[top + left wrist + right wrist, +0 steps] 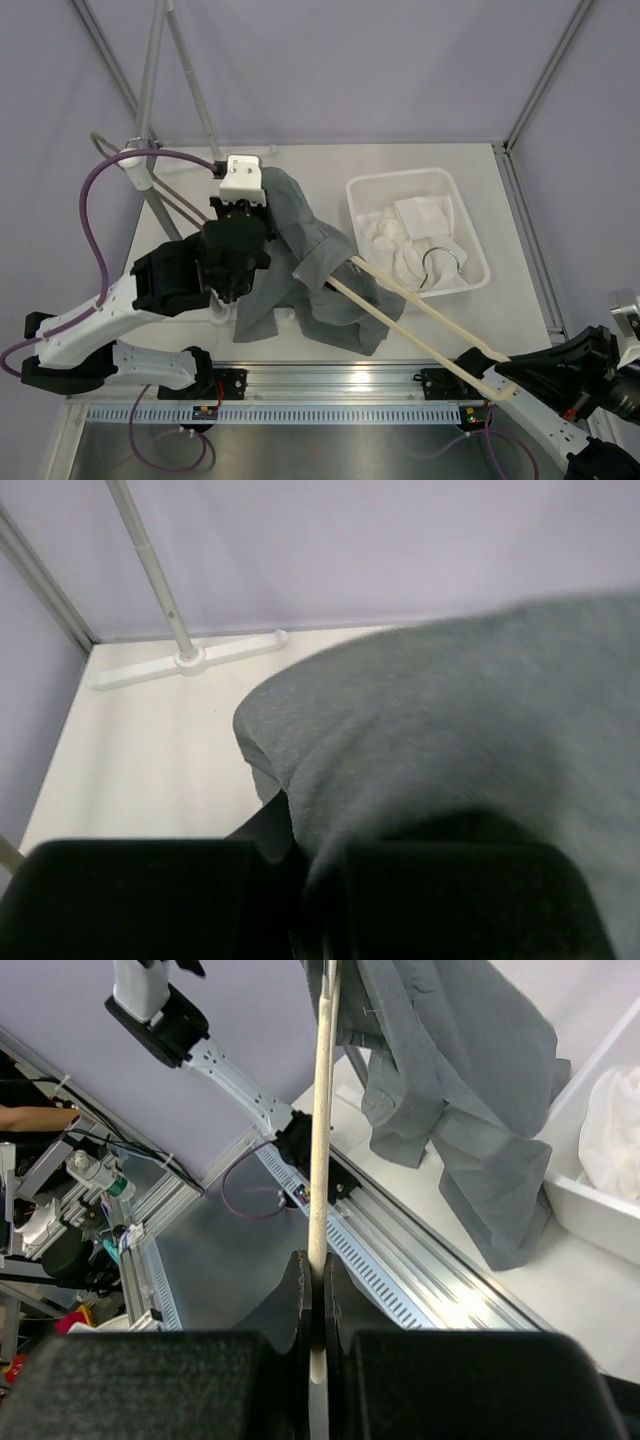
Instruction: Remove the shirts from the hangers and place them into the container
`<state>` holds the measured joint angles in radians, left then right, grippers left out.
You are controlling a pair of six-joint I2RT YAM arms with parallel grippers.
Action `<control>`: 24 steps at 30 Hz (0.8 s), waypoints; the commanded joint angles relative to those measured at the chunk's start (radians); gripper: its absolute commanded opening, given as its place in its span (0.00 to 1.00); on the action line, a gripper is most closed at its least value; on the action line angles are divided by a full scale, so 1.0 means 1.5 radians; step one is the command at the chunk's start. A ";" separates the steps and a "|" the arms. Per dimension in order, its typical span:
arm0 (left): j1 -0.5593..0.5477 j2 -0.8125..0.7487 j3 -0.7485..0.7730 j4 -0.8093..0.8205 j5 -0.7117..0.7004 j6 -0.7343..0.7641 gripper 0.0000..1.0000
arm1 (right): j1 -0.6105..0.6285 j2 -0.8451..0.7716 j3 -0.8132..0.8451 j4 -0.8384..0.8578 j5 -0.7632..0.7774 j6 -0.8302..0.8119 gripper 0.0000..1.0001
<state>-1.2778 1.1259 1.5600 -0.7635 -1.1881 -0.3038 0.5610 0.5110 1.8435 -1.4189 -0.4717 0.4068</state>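
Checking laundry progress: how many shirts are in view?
2: the grey-green shirt gripped by the left pincer, the white shirt in the basket; others may be hidden.

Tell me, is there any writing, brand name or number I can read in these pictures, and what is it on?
No text can be read in any view.
Label on the bottle in the background: too small and blurred to read.
Slotted strip along the near edge: only a row of marks, no figures legible.
Grey-green shirt, white basket, wooden hanger: no print or logo shows.
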 commanded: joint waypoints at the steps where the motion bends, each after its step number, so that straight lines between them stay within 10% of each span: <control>1: 0.030 0.033 0.059 0.108 -0.015 0.105 0.00 | -0.009 -0.042 -0.027 -0.149 -0.053 0.029 0.00; 7: 0.131 0.113 0.095 0.373 -0.072 0.364 0.00 | -0.009 -0.033 -0.005 -0.148 -0.034 0.029 0.00; 16: 0.226 0.293 0.385 0.342 -0.065 0.479 0.01 | -0.010 -0.039 -0.011 -0.147 0.004 0.025 0.00; 24: 0.225 0.236 0.355 0.009 0.205 0.119 0.00 | -0.039 -0.016 0.007 -0.094 0.207 -0.020 0.00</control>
<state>-0.9398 1.5818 2.1391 -0.5499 -1.1282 0.1448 0.5415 0.4488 1.8435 -1.4036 -0.3443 0.4259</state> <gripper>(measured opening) 0.019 0.039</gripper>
